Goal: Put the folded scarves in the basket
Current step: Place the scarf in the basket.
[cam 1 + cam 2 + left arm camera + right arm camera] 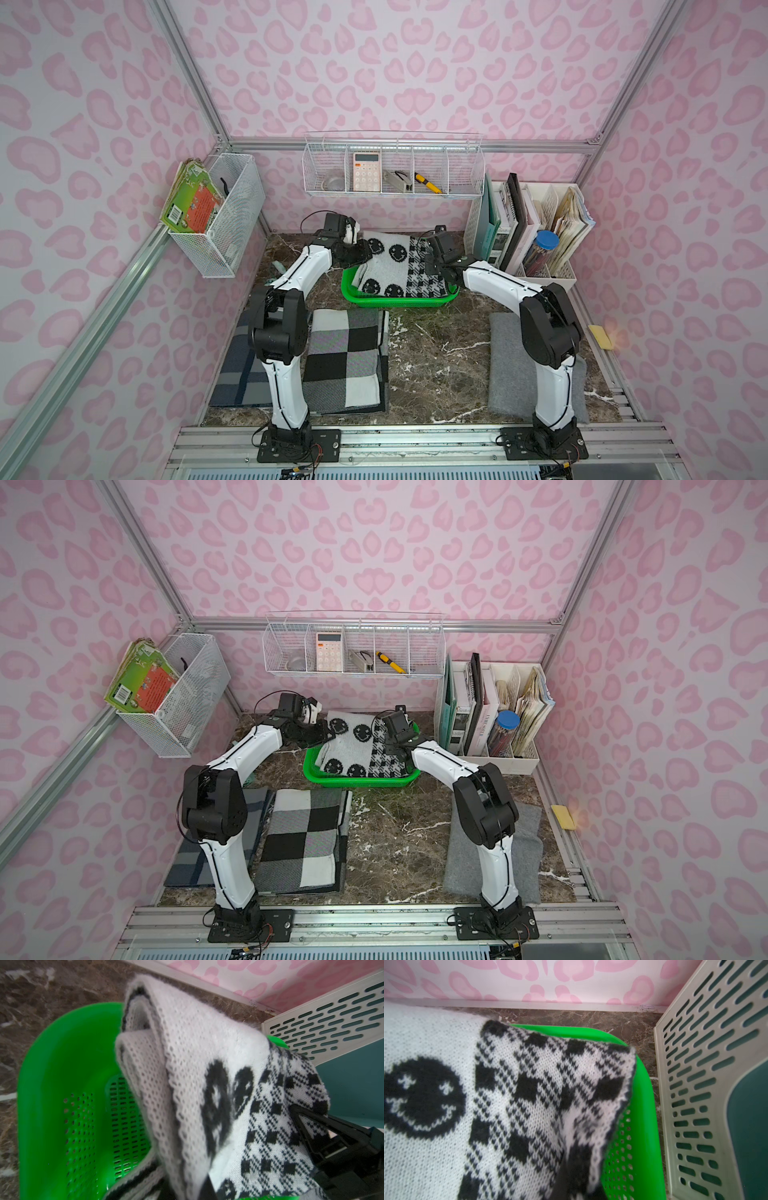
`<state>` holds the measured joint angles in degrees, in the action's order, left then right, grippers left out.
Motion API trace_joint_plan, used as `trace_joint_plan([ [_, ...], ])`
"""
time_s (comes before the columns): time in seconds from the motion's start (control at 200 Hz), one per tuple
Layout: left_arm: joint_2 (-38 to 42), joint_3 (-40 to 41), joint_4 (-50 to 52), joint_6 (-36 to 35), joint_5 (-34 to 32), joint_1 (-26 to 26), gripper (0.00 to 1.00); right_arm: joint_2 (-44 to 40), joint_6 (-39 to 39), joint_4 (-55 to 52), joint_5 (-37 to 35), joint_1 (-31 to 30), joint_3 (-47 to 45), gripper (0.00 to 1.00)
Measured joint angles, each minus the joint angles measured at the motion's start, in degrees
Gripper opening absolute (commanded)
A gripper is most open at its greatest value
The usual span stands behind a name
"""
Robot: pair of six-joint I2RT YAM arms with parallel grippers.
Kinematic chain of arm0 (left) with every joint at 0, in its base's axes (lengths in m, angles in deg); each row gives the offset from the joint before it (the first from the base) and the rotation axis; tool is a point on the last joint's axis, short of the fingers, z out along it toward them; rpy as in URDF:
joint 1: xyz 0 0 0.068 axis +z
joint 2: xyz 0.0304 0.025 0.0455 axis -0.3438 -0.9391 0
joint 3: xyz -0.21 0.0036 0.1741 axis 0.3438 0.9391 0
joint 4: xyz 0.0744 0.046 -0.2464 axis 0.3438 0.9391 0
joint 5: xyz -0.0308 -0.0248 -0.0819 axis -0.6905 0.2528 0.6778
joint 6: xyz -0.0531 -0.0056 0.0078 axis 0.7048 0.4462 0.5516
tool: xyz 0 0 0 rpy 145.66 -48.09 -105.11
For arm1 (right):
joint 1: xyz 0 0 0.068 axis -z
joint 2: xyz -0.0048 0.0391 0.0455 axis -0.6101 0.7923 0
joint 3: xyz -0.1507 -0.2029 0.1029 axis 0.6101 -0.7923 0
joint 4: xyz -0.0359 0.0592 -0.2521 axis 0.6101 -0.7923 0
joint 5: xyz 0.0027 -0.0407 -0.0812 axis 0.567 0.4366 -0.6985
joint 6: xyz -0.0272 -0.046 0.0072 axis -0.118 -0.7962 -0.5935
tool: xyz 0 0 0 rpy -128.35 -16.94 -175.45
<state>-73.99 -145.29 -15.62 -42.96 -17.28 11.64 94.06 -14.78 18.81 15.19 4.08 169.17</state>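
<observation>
At the back of the desk (436, 353), the folded scarf (392, 266) hangs over the green basket (399, 302), near end down inside, far end lifted above the rim. Both clamped tight on it: left claw (360, 255) on smiley-face edge, right claw (434, 268) on houndstooth edge, opp. sides.

On the marbled counter (436, 365) lie a black, white and grey checked cloth (347, 357), a dark blue plaid cloth (235, 374) just beside it, and a grey felt cloth (509, 365) well apart. A wire shelf (316, 166) on the back wall holds a calculator (366, 171) and a yellow-handled tool (429, 183). A blue-lidded jar (545, 241) stands in a white file organizer (561, 272).
</observation>
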Motion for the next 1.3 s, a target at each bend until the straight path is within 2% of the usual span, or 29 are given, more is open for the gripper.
trace_joint_plan([
  [0.625,-0.31,0.79,4.20,1.49,-4.31,0.00,0.00,3.52,0.04,-3.06,0.24,0.52,2.56,0.01],
  [0.81,-0.09,0.28,4.59,2.10,-3.87,0.00,0.26,3.43,-0.07,-4.44,1.29,0.46,3.63,0.30],
  [0.915,0.94,-0.31,4.63,2.80,-3.02,0.04,0.35,2.34,-0.44,-4.98,1.31,0.13,3.65,0.41],
  [1.061,3.65,-1.36,4.44,3.87,-1.55,0.04,0.49,0.13,-0.46,-5.03,1.60,-0.46,3.80,0.44],
  [1.301,10.08,-2.27,5.64,6.12,-0.87,-0.09,0.50,-7.89,-0.35,-4.61,3.43,-1.68,1.60,0.46],
])
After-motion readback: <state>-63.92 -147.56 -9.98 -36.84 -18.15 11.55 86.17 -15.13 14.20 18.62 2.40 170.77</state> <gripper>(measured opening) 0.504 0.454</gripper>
